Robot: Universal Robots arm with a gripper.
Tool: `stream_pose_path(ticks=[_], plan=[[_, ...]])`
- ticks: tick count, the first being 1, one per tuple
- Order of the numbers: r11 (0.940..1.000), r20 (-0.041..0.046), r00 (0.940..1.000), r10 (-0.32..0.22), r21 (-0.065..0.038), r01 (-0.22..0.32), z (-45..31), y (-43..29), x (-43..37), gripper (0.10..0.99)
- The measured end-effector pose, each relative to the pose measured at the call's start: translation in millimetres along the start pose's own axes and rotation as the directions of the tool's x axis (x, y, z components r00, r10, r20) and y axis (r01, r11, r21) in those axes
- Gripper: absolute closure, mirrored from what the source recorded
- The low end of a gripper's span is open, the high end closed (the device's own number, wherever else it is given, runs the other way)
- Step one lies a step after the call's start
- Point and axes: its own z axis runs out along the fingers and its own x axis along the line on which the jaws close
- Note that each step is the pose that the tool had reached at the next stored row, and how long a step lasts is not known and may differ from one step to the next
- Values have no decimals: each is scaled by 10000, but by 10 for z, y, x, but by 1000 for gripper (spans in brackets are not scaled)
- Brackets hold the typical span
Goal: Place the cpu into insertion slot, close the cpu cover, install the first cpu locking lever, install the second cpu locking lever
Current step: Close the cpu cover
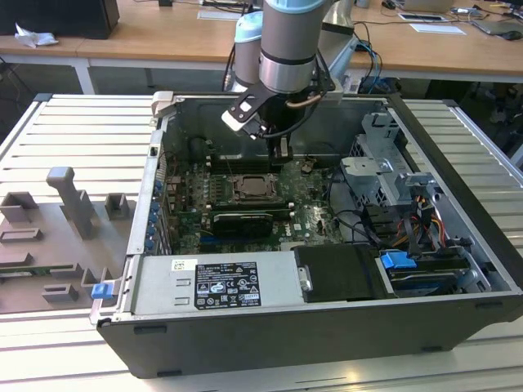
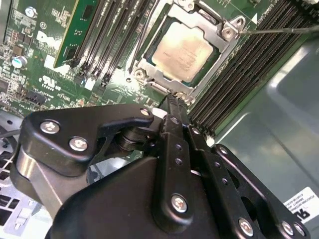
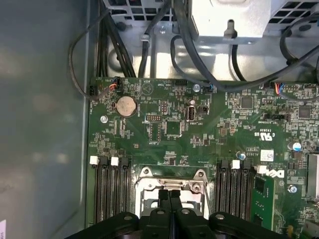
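Scanning the open case (image 1: 245,359), you see the motherboard (image 3: 169,124) lying flat. Second wrist view: cpu (image 2: 183,45) face-up, edges diagonal, under the lowered cpu cover (image 2: 147,60). Gripper (image 2: 172,102) pinched together at its rim. First wrist view adds the coin cell (image 3: 126,105).

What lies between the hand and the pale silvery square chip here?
In the second wrist view, the near rim of the thin silvery windowed metal cover frame lies between the hand and the pale silvery square chip.
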Motion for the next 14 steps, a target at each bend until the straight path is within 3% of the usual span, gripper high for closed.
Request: stream_pose_path(ticks=[10,14], plan=[[10000,0,10000,-4,21,4,78,-16,-13,980],[10000,-1,10000,-23,23,23,133,-131,-12,980]])
